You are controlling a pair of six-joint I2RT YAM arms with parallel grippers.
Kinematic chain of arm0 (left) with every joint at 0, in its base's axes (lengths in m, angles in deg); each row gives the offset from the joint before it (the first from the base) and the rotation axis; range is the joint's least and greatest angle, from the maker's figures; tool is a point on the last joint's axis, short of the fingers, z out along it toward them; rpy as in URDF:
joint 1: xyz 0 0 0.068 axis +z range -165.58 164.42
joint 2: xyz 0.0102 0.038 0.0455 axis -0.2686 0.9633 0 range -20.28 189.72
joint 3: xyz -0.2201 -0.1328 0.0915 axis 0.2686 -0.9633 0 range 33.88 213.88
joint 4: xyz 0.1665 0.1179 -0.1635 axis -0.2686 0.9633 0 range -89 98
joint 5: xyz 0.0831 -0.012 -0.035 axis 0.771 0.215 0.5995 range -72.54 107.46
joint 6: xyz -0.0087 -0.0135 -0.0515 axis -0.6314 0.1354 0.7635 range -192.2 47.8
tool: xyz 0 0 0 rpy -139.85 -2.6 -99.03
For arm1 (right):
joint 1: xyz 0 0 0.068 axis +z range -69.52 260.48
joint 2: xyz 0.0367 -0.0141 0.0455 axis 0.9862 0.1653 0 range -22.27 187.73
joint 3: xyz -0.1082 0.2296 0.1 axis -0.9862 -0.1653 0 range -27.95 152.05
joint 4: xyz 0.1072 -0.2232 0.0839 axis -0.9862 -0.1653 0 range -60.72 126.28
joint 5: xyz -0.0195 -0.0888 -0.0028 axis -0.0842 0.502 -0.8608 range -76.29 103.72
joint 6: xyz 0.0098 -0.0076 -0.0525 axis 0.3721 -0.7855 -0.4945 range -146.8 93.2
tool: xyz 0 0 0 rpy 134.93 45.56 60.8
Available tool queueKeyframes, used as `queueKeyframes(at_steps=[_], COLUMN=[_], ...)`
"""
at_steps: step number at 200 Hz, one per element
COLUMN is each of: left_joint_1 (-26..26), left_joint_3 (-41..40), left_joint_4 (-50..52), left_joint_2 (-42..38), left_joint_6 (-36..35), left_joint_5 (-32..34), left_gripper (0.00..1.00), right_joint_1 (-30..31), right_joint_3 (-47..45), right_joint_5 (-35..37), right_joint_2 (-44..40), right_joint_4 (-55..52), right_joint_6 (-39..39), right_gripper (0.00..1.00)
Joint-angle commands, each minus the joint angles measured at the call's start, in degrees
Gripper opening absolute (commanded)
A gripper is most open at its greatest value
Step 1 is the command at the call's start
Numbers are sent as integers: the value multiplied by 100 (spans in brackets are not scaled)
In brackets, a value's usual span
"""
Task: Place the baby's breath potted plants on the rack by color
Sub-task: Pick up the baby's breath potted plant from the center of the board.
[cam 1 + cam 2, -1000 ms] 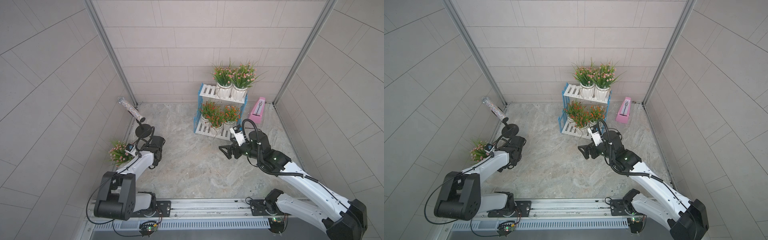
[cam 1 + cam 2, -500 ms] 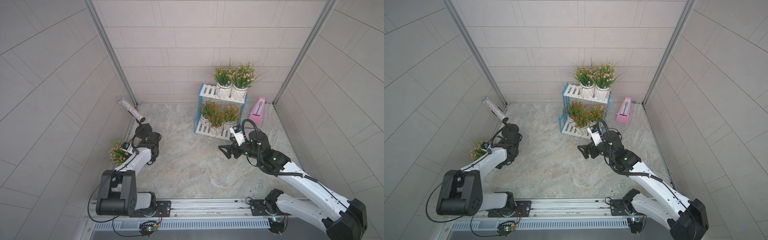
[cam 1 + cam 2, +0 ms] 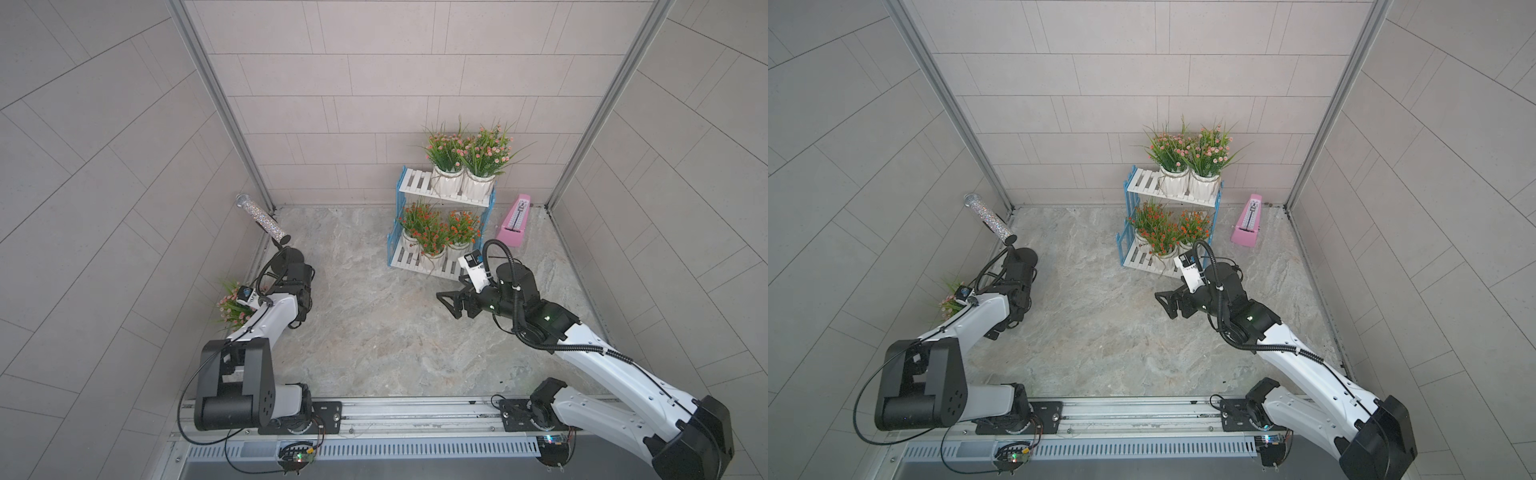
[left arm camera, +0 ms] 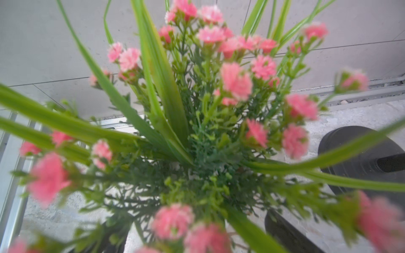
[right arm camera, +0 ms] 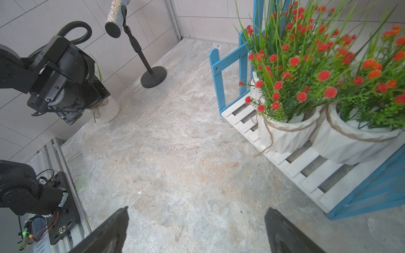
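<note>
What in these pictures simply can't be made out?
- Left end effector: its own arm covers it in both top views. Blurred pink blossoms of the white-potted plant fill the left wrist view, so contact with the pot is unclear.
- Blue-framed white slatted rack: upper shelf cut off by the right wrist view's edge.
- Pink pyramid-shaped metronome: markings too small in both top views.

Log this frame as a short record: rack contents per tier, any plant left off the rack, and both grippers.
top tier: two pink plants on the rack, one end bare
bottom tier: three orange-red plants
off rack: third pink plant on the floor, far from the rack
left gripper: open, at that plant
right gripper: open, empty, in front of the rack
other: pink metronome, microphone stand
</note>
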Motion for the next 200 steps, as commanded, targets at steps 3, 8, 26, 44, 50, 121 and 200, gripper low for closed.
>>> queueKeyframes(at_steps=[3, 8, 26, 44, 50, 121, 200], left_joint_1=[119, 138, 207, 279, 300, 484, 727], left_joint_3=[148, 161, 209, 270, 299, 519, 532], left_joint_4=[134, 128, 98, 68, 65, 64, -51], left_joint_2=[94, 107, 197, 279, 310, 457, 564], left_joint_6=[-49, -53, -122, -186, -205, -390, -514], left_joint_5=[76, 69, -4, -45, -70, -149, -331], left_gripper=[100, 100, 100, 100, 100, 100, 100], right_joint_1=[26, 25, 30, 25, 31, 24, 21], right_joint_3=[-101, -102, -102, -119, -128, -190, -163], right_joint_5=[-60, -64, -69, -87, -94, -109, -163], right_joint_2=[-9, -3, -24, -32, -29, 8, 87], right_joint_4=[161, 163, 152, 163, 159, 146, 181], right_joint_6=[-74, -70, -91, -91, -95, -170, -189], right_gripper=[99, 99, 99, 99, 99, 99, 99])
